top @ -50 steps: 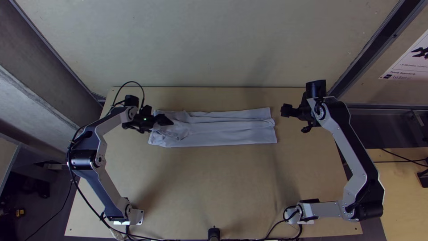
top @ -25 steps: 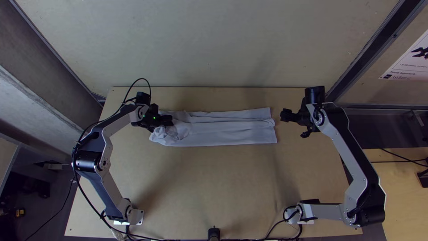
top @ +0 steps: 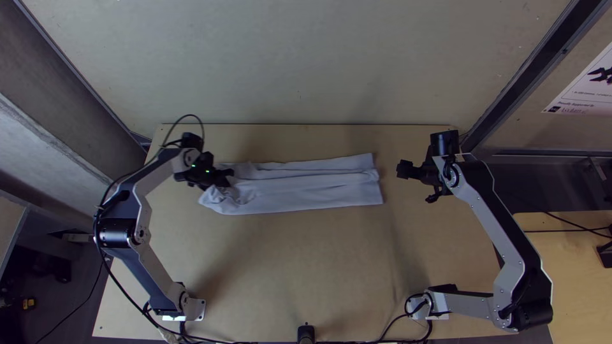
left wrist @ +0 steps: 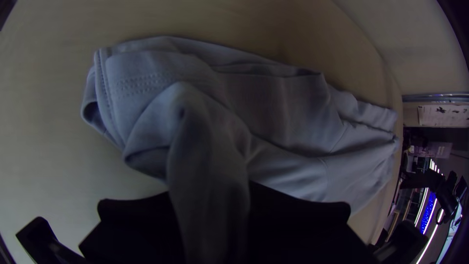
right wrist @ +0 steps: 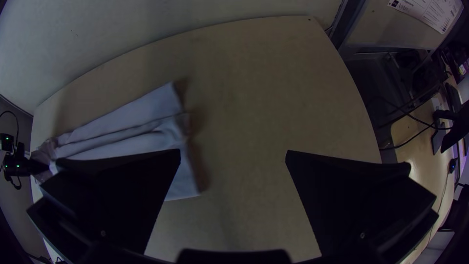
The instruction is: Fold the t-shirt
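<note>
- Because the t-shirt (top: pixel 306 188) looks thin and soft, it should be light to lift, and it will flop and bend wherever nothing holds it up.
- It lies in a long, narrow strip across the tabletop (top: pixel 306 255), with creases running along it. One end is crumpled and the other end is flat and neat.
- It won't break, but I think a hard tug could drag the whole strip along or pull the folds open. It doesn't look very slippery, though one thin layer might slide out of a weak pinch.
- The best place to grab is close to an end, taking all the layers together. If only the top one gets picked up, the rest may stay behind and the strip could come undone.
- The left pincer (top: pixel 226 177) is at the crumpled end. It is pinching a soft lump of the t-shirt, and the cloth stands up between its two fingers, with the row of stitches close by.
- The rest of the strip stretches away from that pincer, toward the other arm.
- The right pincer (right wrist: pixel 233 154) is spread wide with nothing in it. It is near the neat end, just past it, and not touching the t-shirt.
</note>
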